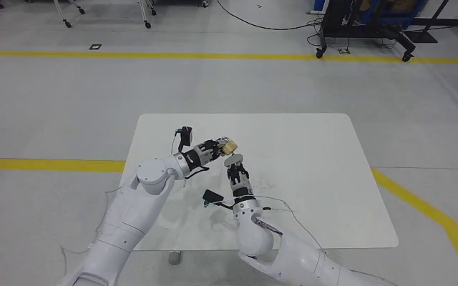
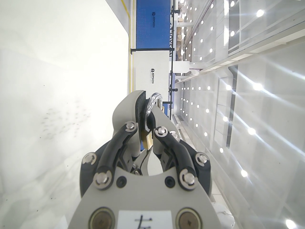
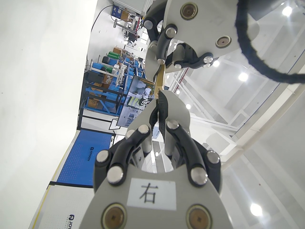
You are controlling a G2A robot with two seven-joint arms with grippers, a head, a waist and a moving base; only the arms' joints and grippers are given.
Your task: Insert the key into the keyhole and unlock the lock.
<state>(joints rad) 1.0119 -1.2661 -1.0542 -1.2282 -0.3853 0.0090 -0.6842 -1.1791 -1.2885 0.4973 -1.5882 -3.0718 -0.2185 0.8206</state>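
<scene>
Above the middle of the white table (image 1: pixel 308 179) my left gripper (image 1: pixel 218 147) is shut on a brass padlock (image 1: pixel 229 146). In the left wrist view the lock's silver shackle (image 2: pixel 155 98) pokes out past the fingers and its brass body (image 2: pixel 147 141) sits between them. My right gripper (image 1: pixel 234 161) stands just in front of the lock, pointing at it. Seen from the right wrist, my right gripper (image 3: pixel 159 96) is shut on the small dark-headed key (image 3: pixel 155 116), whose tip meets the underside of the brass lock (image 3: pixel 161 77). The key blade is mostly hidden.
Both arms meet over the table's left half; its right half (image 1: pixel 336 214) is bare. A thin wire (image 1: pixel 290 209) trails from the right arm across the table. Rolling carts (image 1: pixel 372 28) stand far off on the floor beyond a yellow line.
</scene>
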